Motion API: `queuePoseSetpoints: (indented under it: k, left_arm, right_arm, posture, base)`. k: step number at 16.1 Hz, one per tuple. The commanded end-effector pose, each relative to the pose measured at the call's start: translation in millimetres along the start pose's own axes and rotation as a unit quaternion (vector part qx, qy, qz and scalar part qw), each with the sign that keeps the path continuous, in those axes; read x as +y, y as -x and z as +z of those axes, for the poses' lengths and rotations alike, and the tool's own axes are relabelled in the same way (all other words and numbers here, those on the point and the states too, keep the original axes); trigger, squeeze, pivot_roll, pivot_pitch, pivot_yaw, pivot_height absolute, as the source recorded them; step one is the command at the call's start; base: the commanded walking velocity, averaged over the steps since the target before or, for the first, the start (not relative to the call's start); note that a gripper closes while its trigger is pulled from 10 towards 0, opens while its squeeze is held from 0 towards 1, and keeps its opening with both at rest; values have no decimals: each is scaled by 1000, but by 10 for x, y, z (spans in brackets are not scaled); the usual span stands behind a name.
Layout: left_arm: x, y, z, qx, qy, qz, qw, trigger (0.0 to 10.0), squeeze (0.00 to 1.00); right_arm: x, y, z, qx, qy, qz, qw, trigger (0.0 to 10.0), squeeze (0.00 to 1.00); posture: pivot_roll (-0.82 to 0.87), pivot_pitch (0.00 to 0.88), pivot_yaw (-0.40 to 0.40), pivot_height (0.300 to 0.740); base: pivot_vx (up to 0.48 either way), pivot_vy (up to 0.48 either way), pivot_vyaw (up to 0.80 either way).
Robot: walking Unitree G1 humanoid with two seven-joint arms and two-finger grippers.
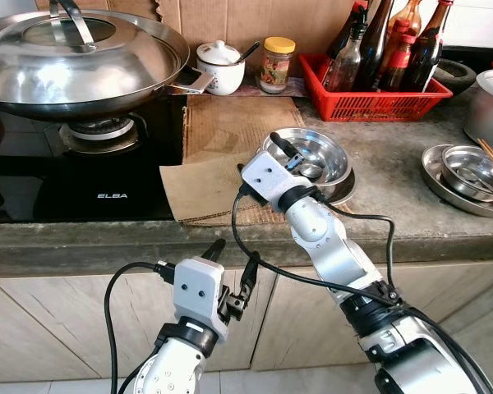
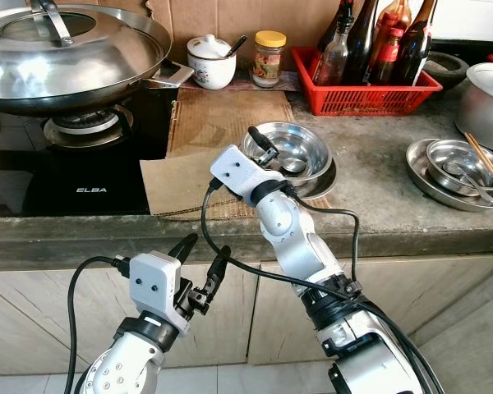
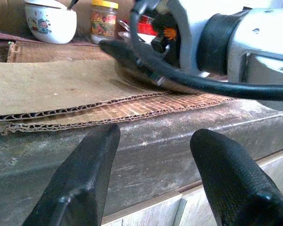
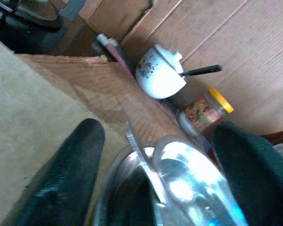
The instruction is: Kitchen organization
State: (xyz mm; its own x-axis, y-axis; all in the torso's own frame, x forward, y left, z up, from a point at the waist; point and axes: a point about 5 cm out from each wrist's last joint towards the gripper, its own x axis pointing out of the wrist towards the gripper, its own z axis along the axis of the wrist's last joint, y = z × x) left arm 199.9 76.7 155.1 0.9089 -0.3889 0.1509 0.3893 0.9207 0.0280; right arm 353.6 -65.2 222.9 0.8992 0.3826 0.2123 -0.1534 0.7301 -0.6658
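A stack of shiny steel bowls (image 1: pixel 324 152) sits on the grey counter (image 1: pixel 394 189), partly on a cardboard sheet (image 1: pixel 230 135), with a small spoon (image 2: pixel 292 165) inside. My right gripper (image 1: pixel 289 156) hovers at the bowls' near left rim, open. In the right wrist view the bowl rim (image 4: pixel 141 155) lies between the spread fingertips (image 4: pixel 61 179) of my right gripper (image 4: pixel 155 176). My left gripper (image 1: pixel 232 261) is held low in front of the counter's front edge, open and empty. Through its wide-apart fingers (image 3: pixel 80 179) I see the counter edge (image 3: pixel 146 146).
A lidded wok (image 1: pixel 74 57) stands on the black hob (image 1: pixel 74 185) at the left. Along the back are a white lidded pot (image 1: pixel 220 66), a yellow-capped jar (image 1: pixel 276 64) and a red basket of bottles (image 1: pixel 370 94). Steel dishes with chopsticks (image 1: pixel 468 176) lie at the right.
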Motion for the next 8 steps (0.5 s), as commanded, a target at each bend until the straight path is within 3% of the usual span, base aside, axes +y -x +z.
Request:
queuePoseSetpoints:
  k: [1,2,3,4,8]
  left_arm:
    - [-7,-10,2,-3,-1,-1,1000,10000,0]
    - [-7,-14,1,-3,-1,-2,1000,10000,0]
    - [-12,-19,4,-4,-2,-3,1000,10000,0]
    - [-10,-24,2,-4,-2,-5,1000,10000,0]
    - [-3,-35,1,-5,-4,-7,1000,10000,0]
  right_arm:
    - [-69,31,-11,7,-1,-14,1000,0,0]
    - [-70,40,-10,8,-2,-14,1000,0,0]
    - [-73,51,-2,8,-4,-16,1000,9059,0]
    - [-76,60,10,8,-7,-17,1000,10000,0]
    - [-63,88,46,8,-7,-16,1000,10000,0]
  posture:
    - [191,92,-89,740]
    - [191,92,-89,740]
    - [191,92,-89,740]
    - [186,86,-81,740]
    - [184,81,-81,740]
  base:
    - [0,0,0]
    - [0,0,0]
    - [0,0,0]
    - [0,0,0]
    - [0,0,0]
